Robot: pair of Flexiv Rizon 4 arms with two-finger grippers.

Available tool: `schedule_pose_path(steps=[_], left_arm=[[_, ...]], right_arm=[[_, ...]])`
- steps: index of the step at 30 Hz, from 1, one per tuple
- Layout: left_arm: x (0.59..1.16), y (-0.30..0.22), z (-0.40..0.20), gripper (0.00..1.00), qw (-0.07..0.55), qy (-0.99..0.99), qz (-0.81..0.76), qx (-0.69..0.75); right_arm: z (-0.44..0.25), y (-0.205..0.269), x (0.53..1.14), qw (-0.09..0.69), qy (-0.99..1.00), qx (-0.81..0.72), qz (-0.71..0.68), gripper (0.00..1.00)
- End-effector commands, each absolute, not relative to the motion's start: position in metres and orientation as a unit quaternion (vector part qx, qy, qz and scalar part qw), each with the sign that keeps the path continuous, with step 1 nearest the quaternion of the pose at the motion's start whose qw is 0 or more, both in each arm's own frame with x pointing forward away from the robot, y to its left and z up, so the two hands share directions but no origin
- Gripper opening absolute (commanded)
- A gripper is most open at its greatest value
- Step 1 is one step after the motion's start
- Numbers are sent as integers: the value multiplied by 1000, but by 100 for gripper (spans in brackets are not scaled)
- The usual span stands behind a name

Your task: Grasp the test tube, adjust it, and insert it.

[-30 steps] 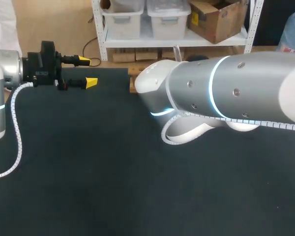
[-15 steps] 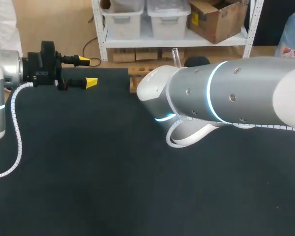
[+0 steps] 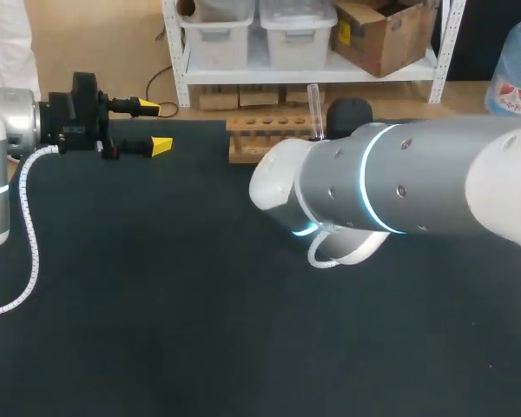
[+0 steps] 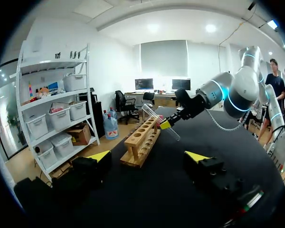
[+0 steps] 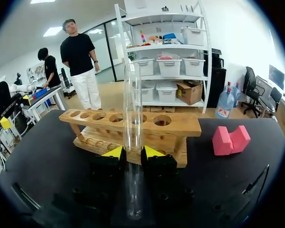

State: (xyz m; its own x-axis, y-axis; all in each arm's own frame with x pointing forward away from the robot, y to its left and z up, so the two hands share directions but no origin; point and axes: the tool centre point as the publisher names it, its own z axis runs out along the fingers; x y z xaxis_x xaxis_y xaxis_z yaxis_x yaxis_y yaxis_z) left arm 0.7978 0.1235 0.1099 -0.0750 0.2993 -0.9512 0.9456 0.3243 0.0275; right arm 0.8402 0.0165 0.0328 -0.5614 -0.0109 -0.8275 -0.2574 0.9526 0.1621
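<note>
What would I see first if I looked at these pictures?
Probably the clear test tube, pinched by the right gripper between its yellow tips, just in front of the wooden rack with its row of holes. Next, the fat silver right arm over the black table.

Bright, even light falls from ceiling lamps [image 4: 210, 28], casting only faint shadows.

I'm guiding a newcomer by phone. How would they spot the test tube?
Find the wooden rack at the black table's far edge. Just before it, the right gripper is shut on the test tube: slim and see-through, unlike the pink block nearby.
</note>
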Motion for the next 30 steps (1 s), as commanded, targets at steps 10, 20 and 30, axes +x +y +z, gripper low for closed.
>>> schedule_pose_path(steps=[10,20,30], left_arm=[[796,124,109,100,488,652,-332,475],[796,124,109,100,488,652,-332,475],[796,124,109,100,488,652,-332,475]], right_arm=[[60,13,842,329,932,-107,106,0],[59,15,841,290,945,-112,103,0],[52,20,835,277,948,-113,108,0]])
